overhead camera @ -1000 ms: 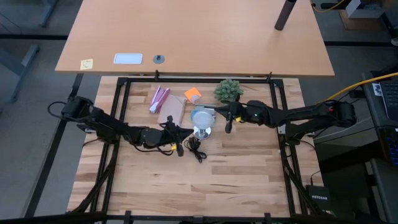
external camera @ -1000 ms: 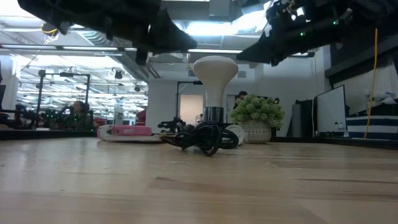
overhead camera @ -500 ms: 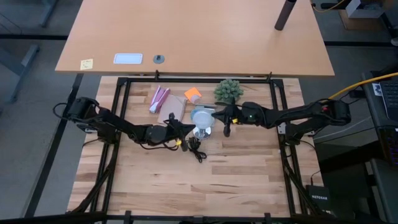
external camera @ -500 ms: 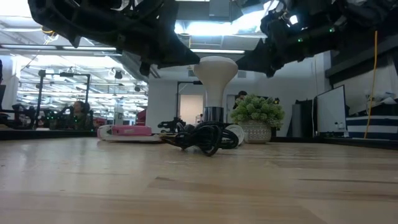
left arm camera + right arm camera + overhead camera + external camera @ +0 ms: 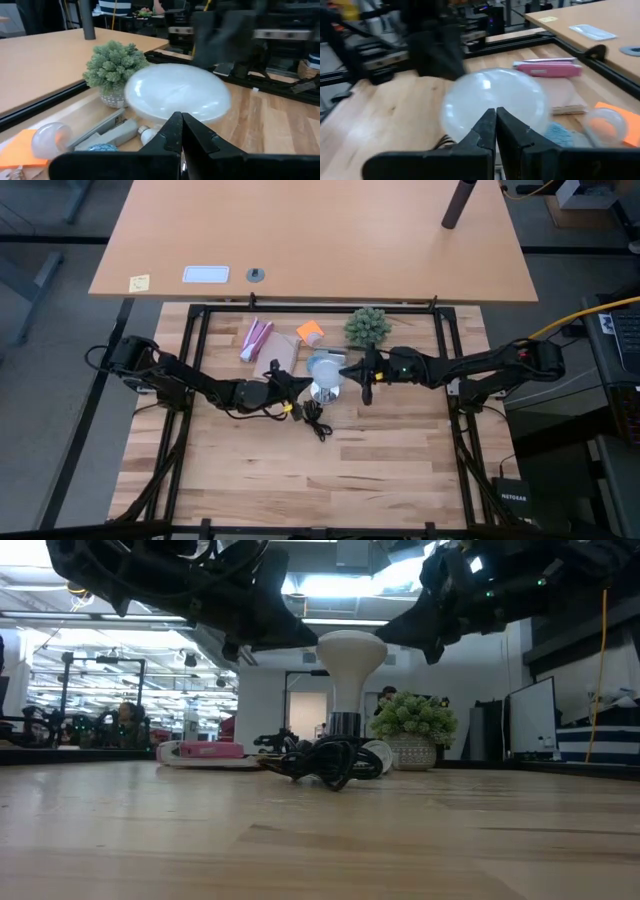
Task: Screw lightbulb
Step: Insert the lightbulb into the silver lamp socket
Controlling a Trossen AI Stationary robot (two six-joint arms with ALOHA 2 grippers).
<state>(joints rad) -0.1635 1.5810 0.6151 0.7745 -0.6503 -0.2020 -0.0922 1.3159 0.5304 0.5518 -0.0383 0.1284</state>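
The frosted white lightbulb (image 5: 325, 367) stands upright, its narrow neck (image 5: 345, 690) down in the silver socket base (image 5: 324, 392), whose black cord (image 5: 315, 420) lies coiled on the near side. My left gripper (image 5: 298, 384) is shut, its tips at globe height right by the globe's left side (image 5: 325, 645). My right gripper (image 5: 350, 369) is shut, its tips right by the globe's right side (image 5: 378, 640). The globe fills the left wrist view (image 5: 177, 92) and the right wrist view (image 5: 495, 102) just past each pair of shut fingers. My left gripper points level at the globe's left side (image 5: 172, 107) with shut fingers; whether the tips touch it I cannot tell. My right gripper points level at the globe's right side (image 5: 492, 100) with shut fingers; whether the tips touch it I cannot tell.
A green spiky plant in a pot (image 5: 367, 326) stands just behind and right of the bulb. A pink object (image 5: 255, 338), an orange sheet (image 5: 310, 332), a small clear bulb (image 5: 50, 140) and a grey tool (image 5: 105, 132) lie behind the socket. Bare wood lies toward the near edge.
My left gripper has moved down and a little toward the back, up to the bulb's left side. My right gripper has moved a little down and toward the near side, up to the bulb's right side. Both have stayed shut.
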